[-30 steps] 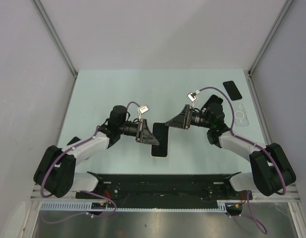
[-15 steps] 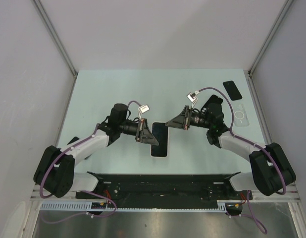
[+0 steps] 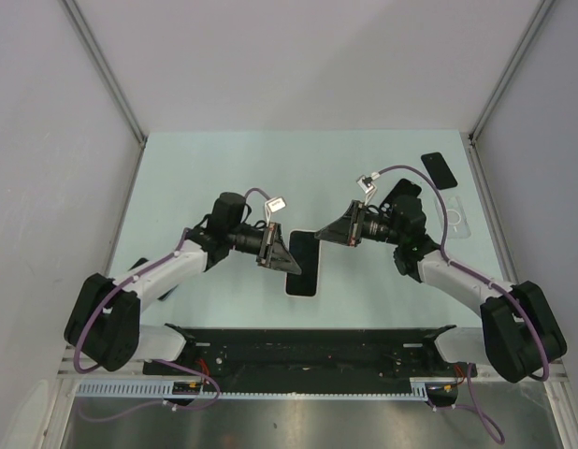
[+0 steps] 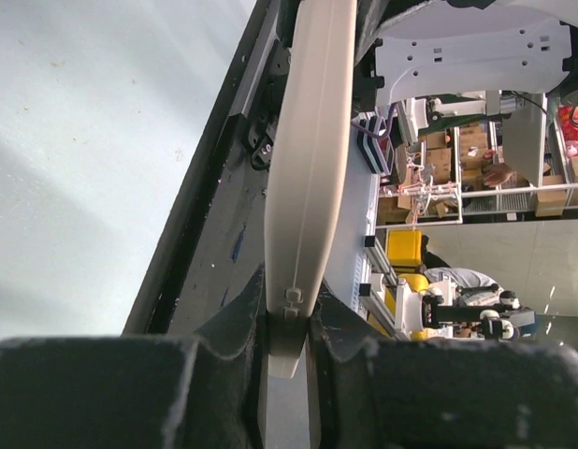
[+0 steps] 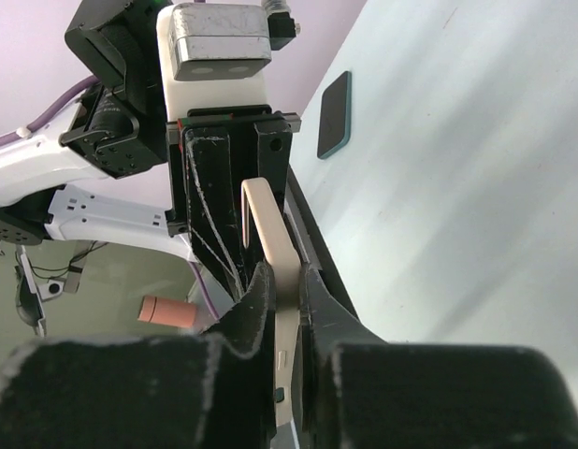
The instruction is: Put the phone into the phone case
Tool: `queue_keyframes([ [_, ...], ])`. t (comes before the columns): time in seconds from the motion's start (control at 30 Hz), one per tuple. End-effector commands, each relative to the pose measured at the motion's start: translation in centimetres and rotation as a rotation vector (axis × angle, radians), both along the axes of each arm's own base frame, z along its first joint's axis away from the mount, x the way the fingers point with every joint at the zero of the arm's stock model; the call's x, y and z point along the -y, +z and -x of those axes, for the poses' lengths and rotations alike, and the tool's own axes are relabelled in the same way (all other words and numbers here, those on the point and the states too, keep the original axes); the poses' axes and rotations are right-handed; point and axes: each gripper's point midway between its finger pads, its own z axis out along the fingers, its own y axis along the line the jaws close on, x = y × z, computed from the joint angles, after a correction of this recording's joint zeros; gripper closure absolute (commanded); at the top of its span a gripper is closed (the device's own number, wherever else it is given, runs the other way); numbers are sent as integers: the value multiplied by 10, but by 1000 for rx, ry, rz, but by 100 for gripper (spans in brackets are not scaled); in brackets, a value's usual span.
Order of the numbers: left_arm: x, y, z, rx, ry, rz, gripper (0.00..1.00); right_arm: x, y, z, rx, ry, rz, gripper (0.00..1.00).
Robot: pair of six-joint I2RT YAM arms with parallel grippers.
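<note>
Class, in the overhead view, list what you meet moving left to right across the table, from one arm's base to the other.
left arm's base → left gripper → white-rimmed case, held by both grippers → right gripper → dark phone → right arm's base
</note>
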Motion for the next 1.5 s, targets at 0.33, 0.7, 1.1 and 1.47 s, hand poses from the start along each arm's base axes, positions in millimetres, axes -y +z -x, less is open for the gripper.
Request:
queue_keyframes([
  [0.33,1,56,-26,151,184,60,100,-4,-1,39,2,128,-20,36],
  [0.7,-2,95,-26,194,262,170,100,-1,-27,89,-71,191,-104,35],
  [1.1,-3,85,-29,180,270,139,100,-11,-5,96,-48,266,-258,39],
  [1.47,-2,67,-32,142,272,100,100,-11,2,81,-26,197,-303,48],
])
